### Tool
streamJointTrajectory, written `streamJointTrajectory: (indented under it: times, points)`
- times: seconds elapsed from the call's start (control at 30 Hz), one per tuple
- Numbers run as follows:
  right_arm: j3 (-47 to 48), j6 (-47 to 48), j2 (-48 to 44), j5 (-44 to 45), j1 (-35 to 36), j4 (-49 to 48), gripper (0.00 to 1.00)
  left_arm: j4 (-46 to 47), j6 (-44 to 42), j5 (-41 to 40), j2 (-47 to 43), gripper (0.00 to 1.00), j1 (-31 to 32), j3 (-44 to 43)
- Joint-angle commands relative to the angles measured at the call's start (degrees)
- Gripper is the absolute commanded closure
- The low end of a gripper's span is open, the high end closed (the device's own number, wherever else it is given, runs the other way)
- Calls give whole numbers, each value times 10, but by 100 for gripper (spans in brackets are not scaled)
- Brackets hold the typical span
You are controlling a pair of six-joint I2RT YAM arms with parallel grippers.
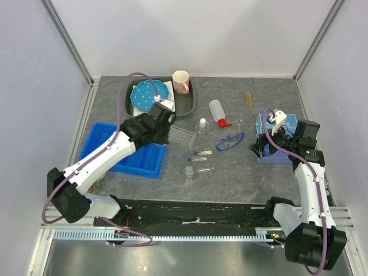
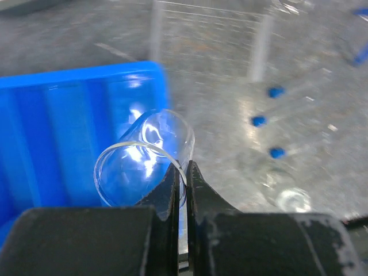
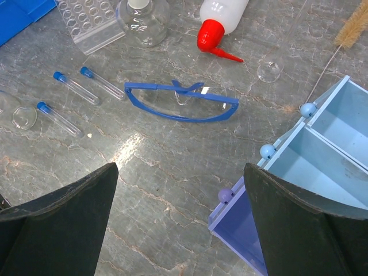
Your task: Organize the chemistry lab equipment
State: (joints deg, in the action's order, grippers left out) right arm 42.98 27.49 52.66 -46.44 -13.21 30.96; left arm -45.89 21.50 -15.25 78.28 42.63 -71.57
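The left gripper (image 2: 185, 167), shut tight on 1 wall of the tilted glass beaker (image 2: 144, 155) over the blue bin's (image 2: 57, 115) edge, should move well inside that bin and lower before releasing.

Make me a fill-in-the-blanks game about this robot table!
The ____ tool pinches a beaker.
The goggles are ____.
____ capped tubes lie loose.
The bottle has a ____ nozzle.
Missing words: left, blue, three, red.
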Motion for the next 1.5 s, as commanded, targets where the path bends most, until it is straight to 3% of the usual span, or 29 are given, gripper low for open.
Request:
streamJointTrajectory:
  times: [0.0,0.13,0.23,0.63,1.17,1.47]
  points:
    - [9,13,-11,-9,2,-5,2,-22,-73,-54,-47,98,-111,-6]
    - [10,13,-12,-10,2,-4,2,20,-110,-31,-87,98,-255,20]
    - [10,14,-12,-10,4,-3,2,58,-104,-33,-95,98,-319,39]
    - [12,17,-9,-24,10,7,2,162,-55,-44,-6,98,-488,62]
    - [14,22,-8,-18,23,9,2,185,-50,-4,157,97,-529,43]
    - [13,23,-1,-14,27,9,2,184,-44,-16,148,71,-528,59]
